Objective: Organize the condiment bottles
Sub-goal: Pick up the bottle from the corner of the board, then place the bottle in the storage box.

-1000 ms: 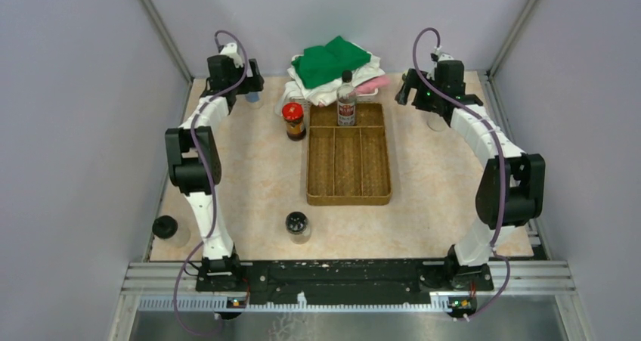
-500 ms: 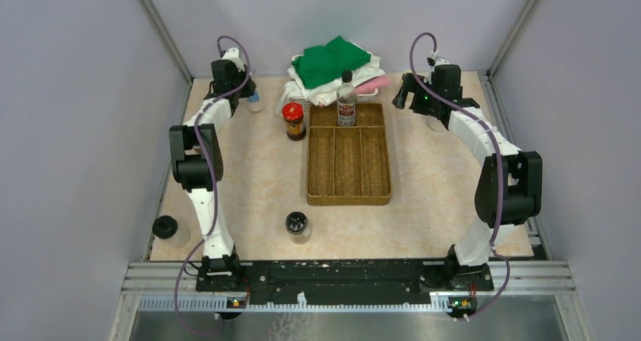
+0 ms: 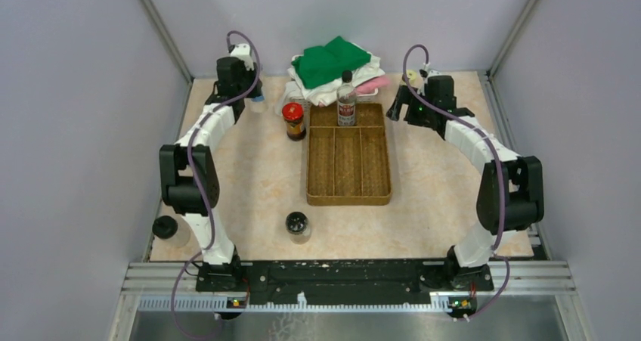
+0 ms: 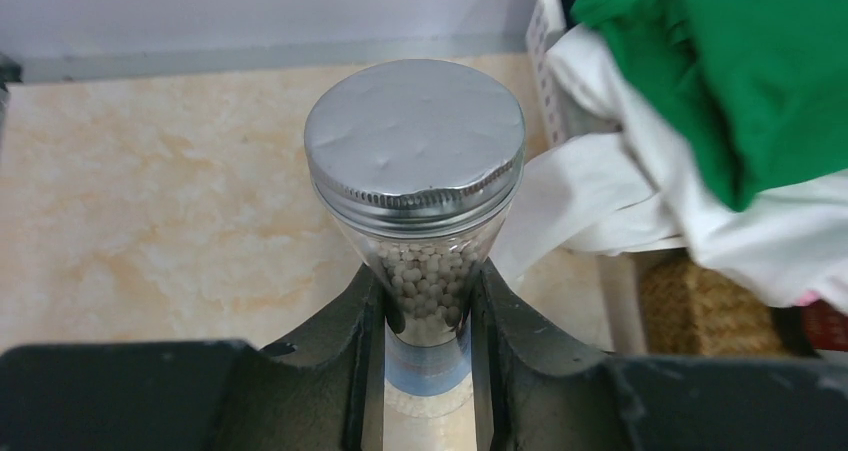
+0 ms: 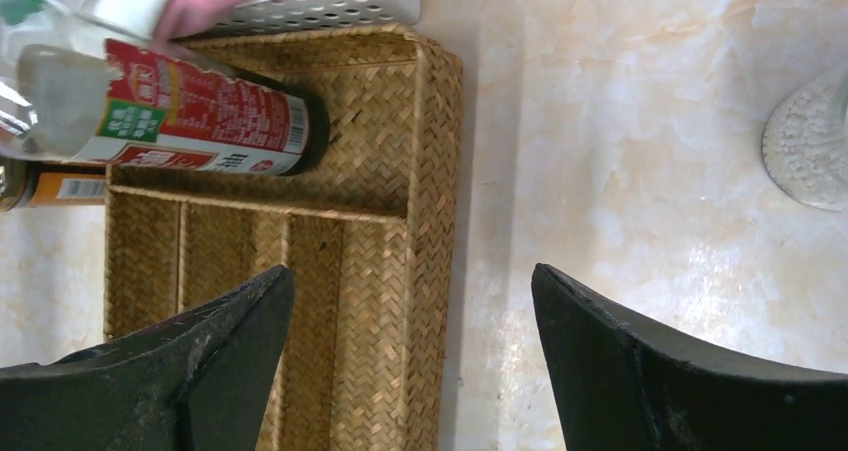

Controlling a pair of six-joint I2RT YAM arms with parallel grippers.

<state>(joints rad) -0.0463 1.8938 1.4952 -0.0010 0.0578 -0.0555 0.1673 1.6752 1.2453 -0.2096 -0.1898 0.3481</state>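
My left gripper (image 4: 427, 276) is shut on a clear jar (image 4: 415, 151) with a silver-grey lid and white beads inside, at the back left of the table (image 3: 257, 97). The tall clear bottle (image 3: 346, 103) with a black cap and red label stands in the back compartment of the brown tray (image 3: 349, 197). My right gripper (image 5: 410, 268) hangs open and empty over the tray's right rim (image 5: 430, 221), with the tall bottle (image 5: 200, 121) ahead of it to the left. A red-lidded jar (image 3: 293, 120) stands left of the tray. Two black-lidded jars (image 3: 297, 224) (image 3: 168, 229) stand at the front.
A pile of green and white cloths (image 3: 336, 65) lies in a white basket (image 5: 330, 1) behind the tray. The base of a clear glass jar (image 5: 810, 141) shows at the right of the right wrist view. Grey walls close in the table on three sides.
My left gripper has shut on the grey-lidded jar and shifted slightly right. My right gripper has moved left toward the tray, still open.
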